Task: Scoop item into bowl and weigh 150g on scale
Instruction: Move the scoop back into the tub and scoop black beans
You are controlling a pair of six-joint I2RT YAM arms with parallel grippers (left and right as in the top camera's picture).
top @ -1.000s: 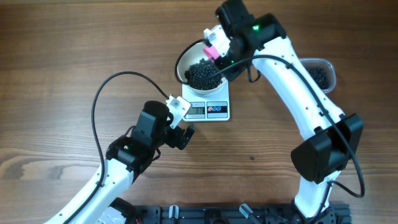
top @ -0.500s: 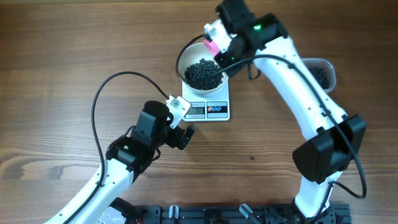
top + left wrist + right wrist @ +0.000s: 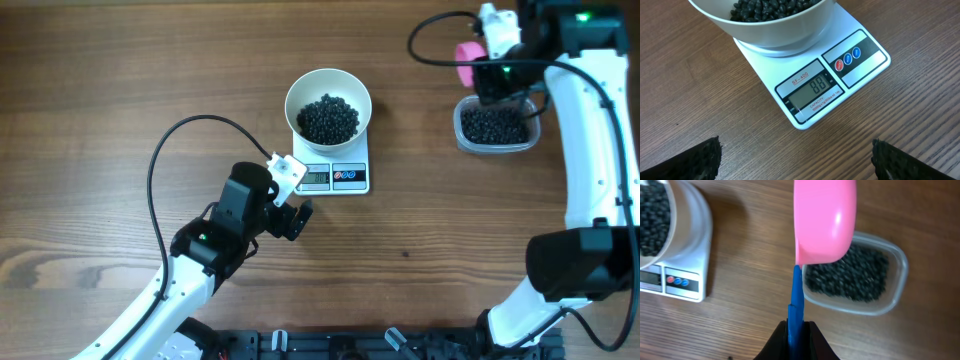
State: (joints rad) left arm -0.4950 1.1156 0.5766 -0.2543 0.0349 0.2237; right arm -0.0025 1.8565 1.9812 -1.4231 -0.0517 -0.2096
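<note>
Moved: the right gripper and its pink scoop have been carried away from the bowl to the far right of the table, above the clear tub; the left arm is seen where it was a second ago.
Right gripper: clamped tight on the scoop's blue handle, which is pinched between the two fingers.
Scoop: held over the tub's edge, its rounded outer side turned to the wrist camera; what it carries cannot be told.
Left gripper: spread to its widest, hung low over bare wood just in front of the scale, with nothing between the fingers.
Item: black beans are heaped in the bowl, and more are spread across the tub's floor.
Bowl: seated on the scale's platform, which is almost wholly covered by it.
Scale: the display is turned toward the left arm, and the digits 88 are read on it, with a red and two blue buttons beside it.
</note>
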